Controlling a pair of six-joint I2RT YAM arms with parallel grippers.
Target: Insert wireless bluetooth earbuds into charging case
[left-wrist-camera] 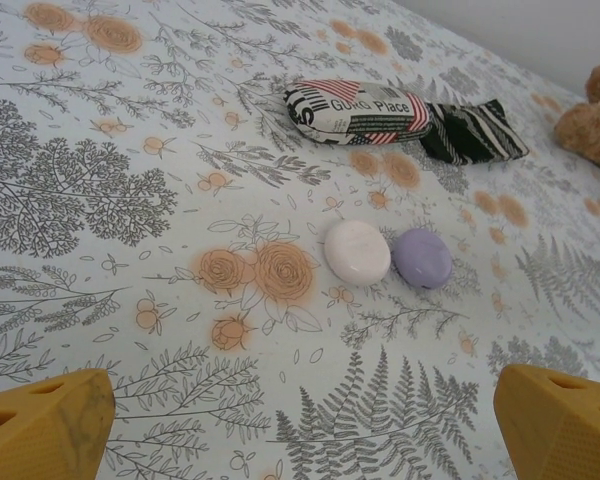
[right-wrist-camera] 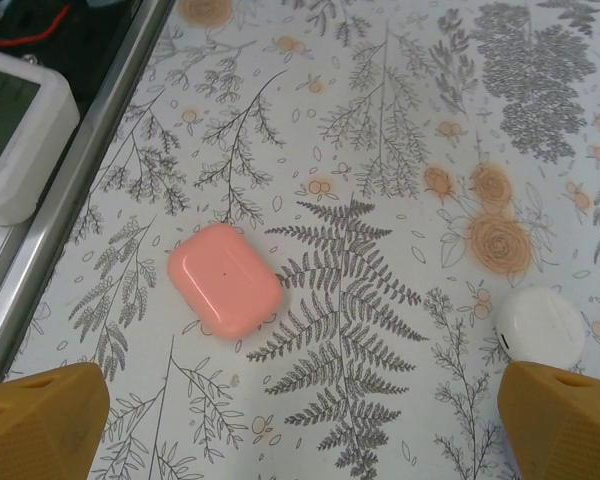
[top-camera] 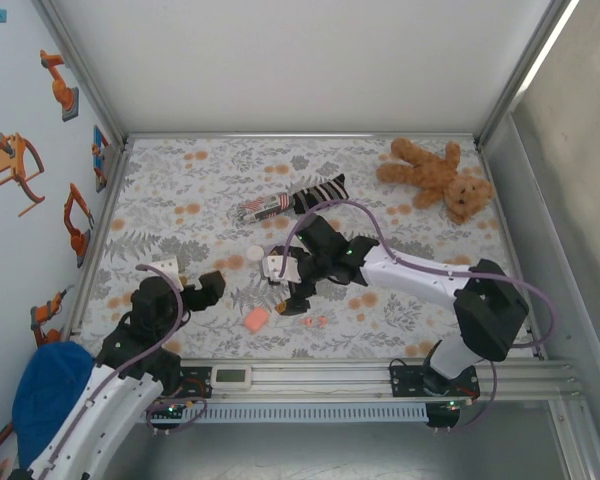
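Observation:
Two tiny coral-red earbuds (top-camera: 315,321) lie on the floral cloth near the front rail. A salmon-orange charging case (top-camera: 256,320) (right-wrist-camera: 225,278) lies closed just left of them. My right gripper (top-camera: 283,283) (right-wrist-camera: 305,425) hovers open above the cloth beside that case, with nothing between its yellow fingers (right-wrist-camera: 40,420). A white pebble-like case (right-wrist-camera: 540,325) (left-wrist-camera: 357,251) sits by its right finger, and a lilac case (left-wrist-camera: 422,258) lies next to it. Further left, my left gripper (top-camera: 188,277) (left-wrist-camera: 305,430) is open and empty, facing the white and lilac cases from a distance.
A printed pouch (left-wrist-camera: 358,110) and a striped black sock (top-camera: 320,192) lie mid-table behind the cases. A teddy bear (top-camera: 435,175) lies at the back right. A white timer (top-camera: 230,376) (right-wrist-camera: 15,130) sits on the front rail (right-wrist-camera: 70,190). Walls enclose the table.

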